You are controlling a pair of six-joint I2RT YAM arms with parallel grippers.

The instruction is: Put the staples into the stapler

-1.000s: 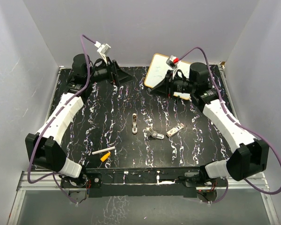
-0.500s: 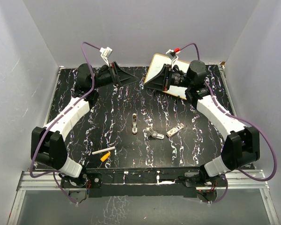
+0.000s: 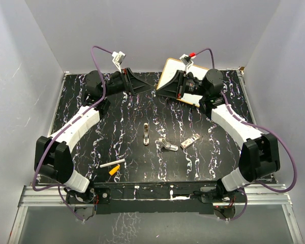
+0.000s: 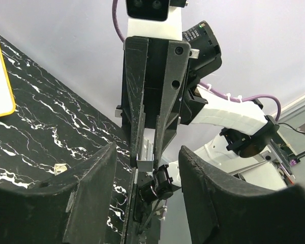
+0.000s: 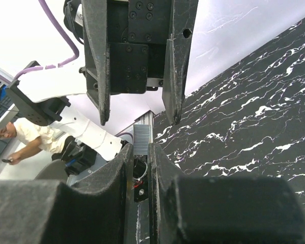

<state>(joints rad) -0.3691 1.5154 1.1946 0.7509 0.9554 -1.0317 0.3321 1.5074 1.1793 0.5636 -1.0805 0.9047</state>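
My right gripper is raised at the back of the table and is shut on a small grey ribbed staple strip. My left gripper faces it from the left with its jaws open and empty. In the left wrist view the left gripper frames the right gripper's fingers, with the end of the staple strip between them. The stapler lies opened on the middle of the black marbled table, far below both grippers.
A slim pale piece and a small beige piece lie beside the stapler. A white stick and an orange piece lie near the front left. A yellow-rimmed whiteboard lies at the back, under the right gripper.
Both arms have swung inwards at the back of the table. The two grippers now point at each other, close together, and the left gripper has edged further right.
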